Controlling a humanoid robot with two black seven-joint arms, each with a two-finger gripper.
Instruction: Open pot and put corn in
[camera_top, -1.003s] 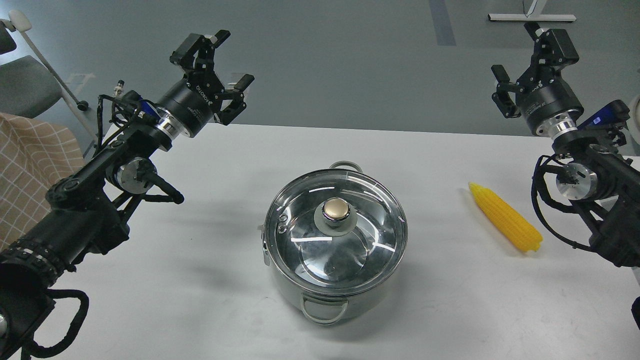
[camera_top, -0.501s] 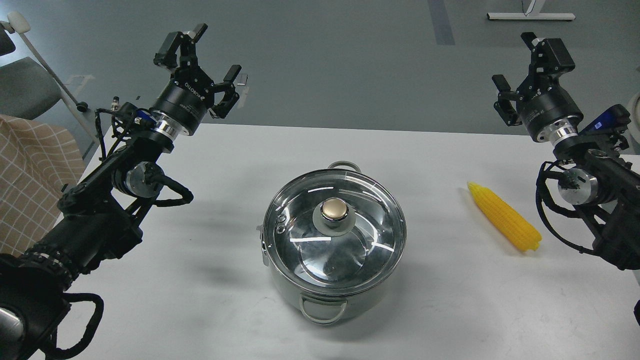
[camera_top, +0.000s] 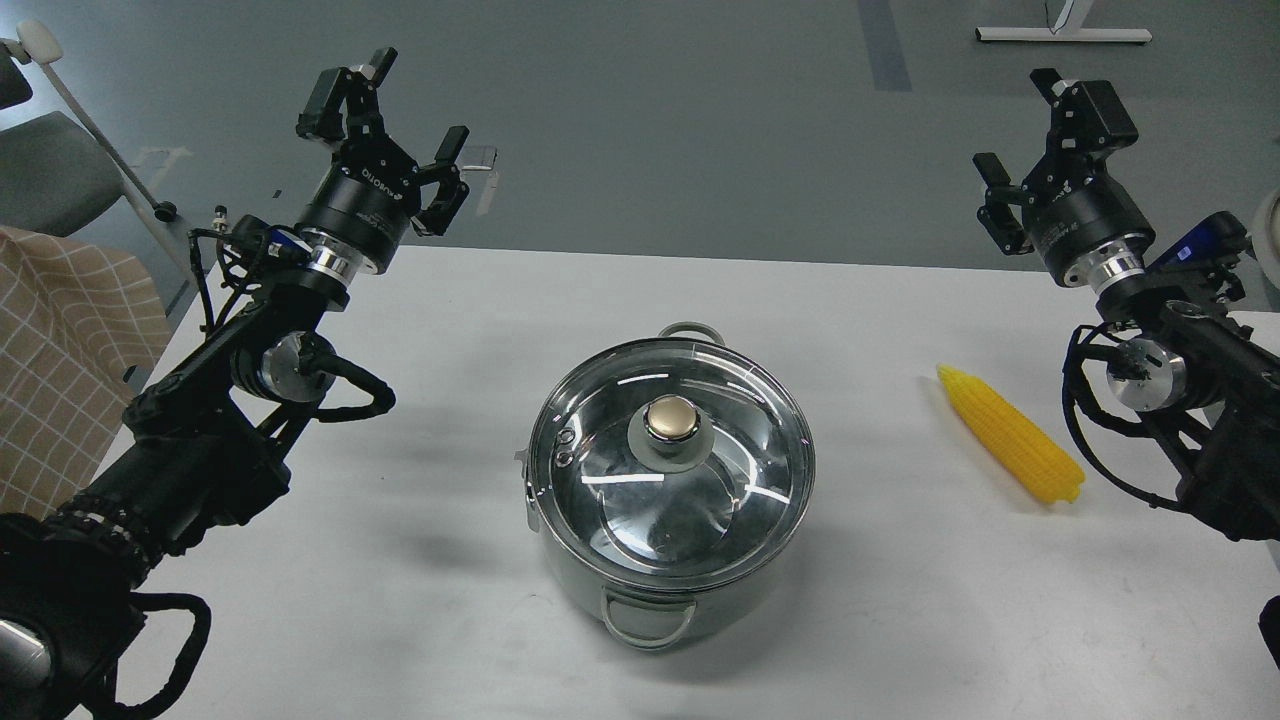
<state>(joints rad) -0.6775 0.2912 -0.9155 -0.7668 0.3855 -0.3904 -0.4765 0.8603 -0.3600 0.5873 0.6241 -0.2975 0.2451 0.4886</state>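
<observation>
1. Pot (camera_top: 560, 560) stands mid-table, slightly toward the near edge, one loop handle facing the robot and one facing away. Glass lid (camera_top: 600, 480) sits flat on the rim, gold knob (camera_top: 672, 417) at its centre. Pot is closed.

2. Corn (camera_top: 1010, 433) lies on the white table (camera_top: 300, 620) to the right of the pot, well apart from it, tapered end pointing away and to the left. Nothing is touching it.

3. Left gripper (camera_top: 408, 108) is raised over the far left corner of the table, fingers spread apart, holding nothing. It is well apart from the lid knob.

4. Right gripper (camera_top: 1025, 125) is raised past the far right edge of the table, fingers spread apart, holding nothing. The corn is nearer the robot than this gripper, and the two are not in contact.

5. Progress, judged from the layout: no part of the task is done. Lid on, corn outside.

6. Left to do: grasp the knob and lift the lid clear, set it aside; pick up the corn; lower it into the pot.

7. Judgement: the left arm looks better placed for the lid, the right for the corn.

8. Risk note: the knob is small and polished, so the grasp could slip.
</observation>
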